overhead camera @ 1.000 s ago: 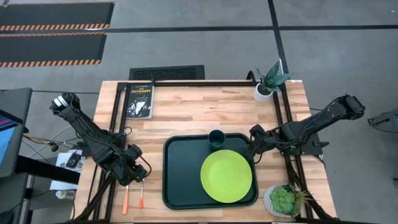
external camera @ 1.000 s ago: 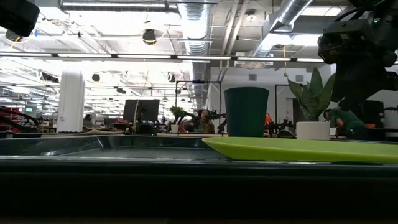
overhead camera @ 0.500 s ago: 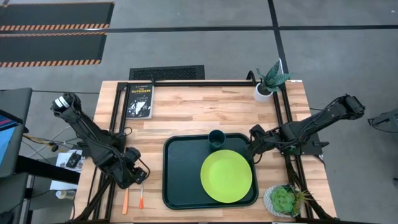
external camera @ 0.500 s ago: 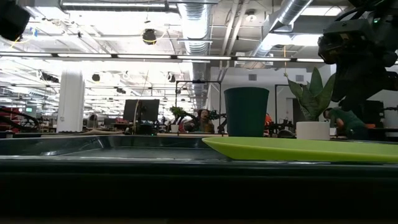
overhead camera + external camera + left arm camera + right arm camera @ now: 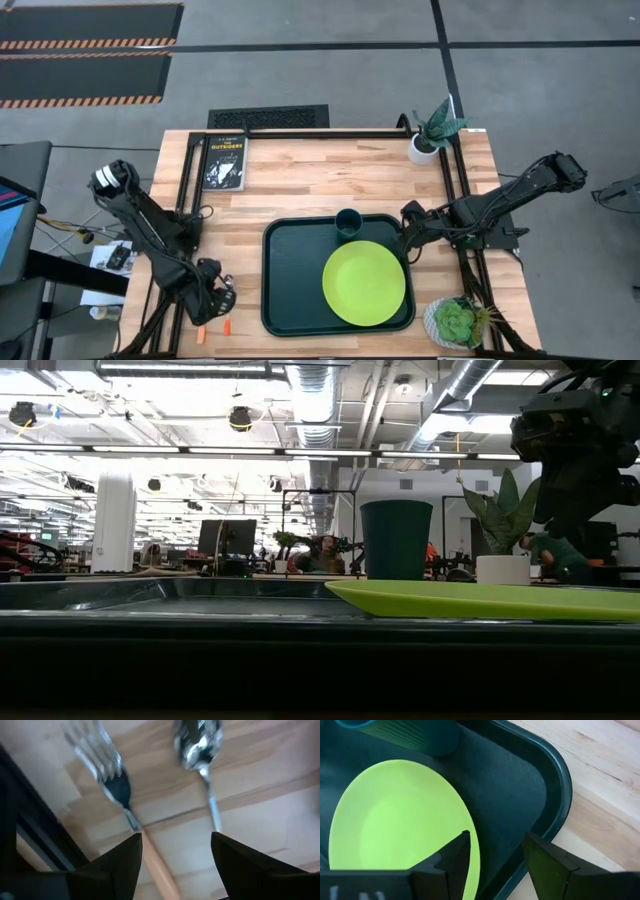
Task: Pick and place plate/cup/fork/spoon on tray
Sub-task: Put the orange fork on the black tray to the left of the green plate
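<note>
I see L claw spread wide over fork & spoon on desk, left of tray | plate & cup in tray | R claw open at tray's right rim

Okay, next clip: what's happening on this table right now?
A two-arm robot is loading a tray. The lime-green plate and the teal cup already sit on it. The fork and spoon lie side by side on the wooden table, left of the tray. The left tool is open over their handles, neither one gripped. The right tool is open and empty above the tray's right edge, beside the plate.
</note>
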